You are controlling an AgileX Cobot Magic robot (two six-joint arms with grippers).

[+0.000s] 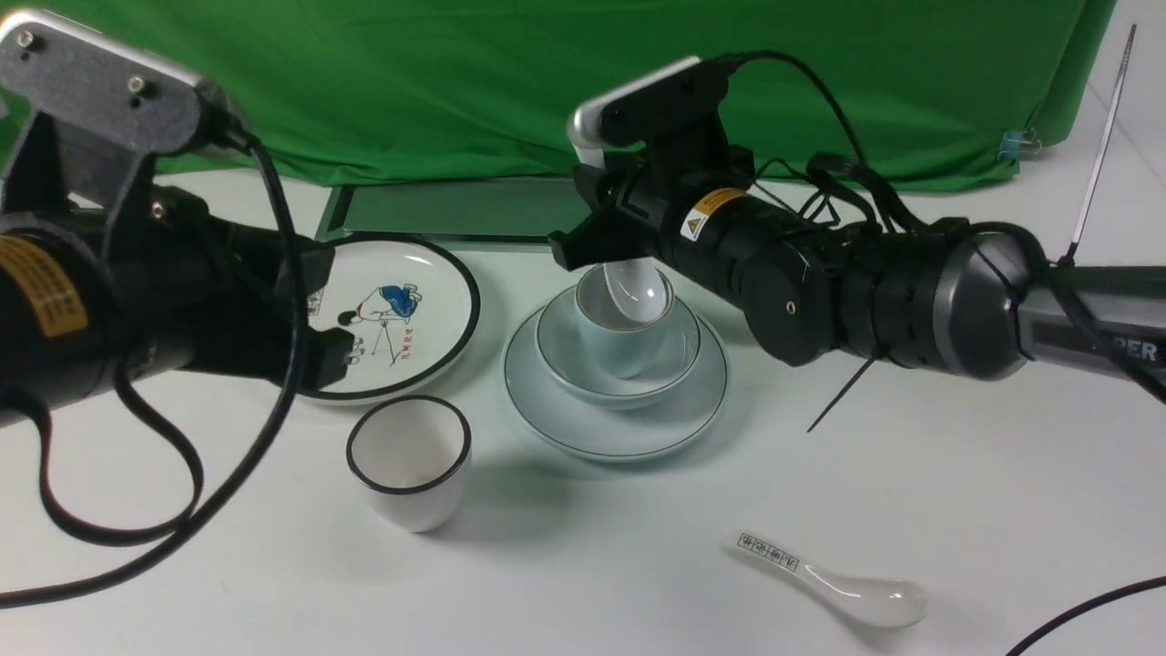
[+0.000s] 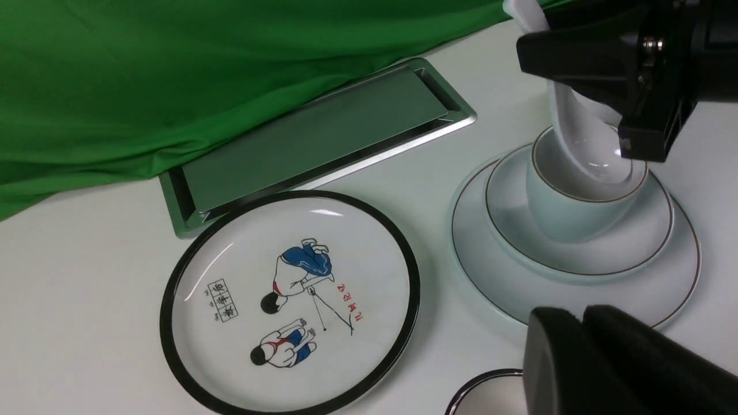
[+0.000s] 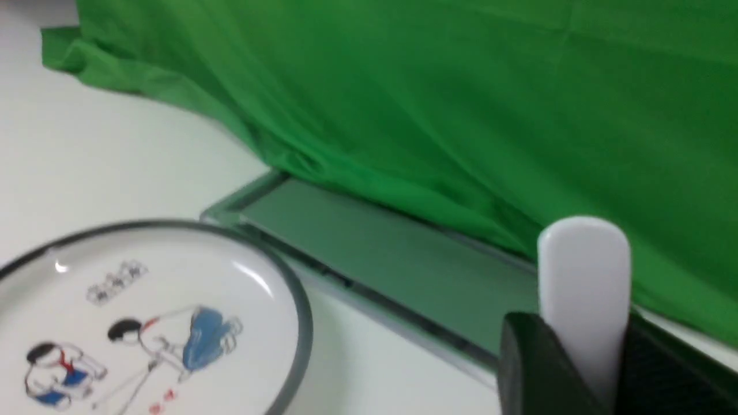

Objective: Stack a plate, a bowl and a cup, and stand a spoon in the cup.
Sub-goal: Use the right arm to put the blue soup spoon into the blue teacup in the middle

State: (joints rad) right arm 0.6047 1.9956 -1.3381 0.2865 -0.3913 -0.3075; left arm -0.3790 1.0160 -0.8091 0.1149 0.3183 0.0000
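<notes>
In the middle of the table the pale plate (image 1: 619, 433) carries the shallow bowl (image 1: 565, 360), and the small cup (image 1: 624, 355) stands in the bowl. The plain spoon (image 1: 638, 290) has its scoop down inside the cup and its handle pointing up. My right gripper (image 3: 582, 334) is shut on that handle (image 3: 583, 259), just above the cup. My left gripper (image 2: 582, 316) hangs shut and holds nothing, high above the table, to the left of the stack.
A cartoon-printed plate (image 1: 401, 314) with a black rim lies left of the stack. A black-rimmed cup (image 1: 410, 460) stands in front of it. A spoon with printed characters (image 1: 833, 588) lies at the front right. A metal table flap (image 1: 455, 210) and green cloth (image 1: 455, 82) are behind.
</notes>
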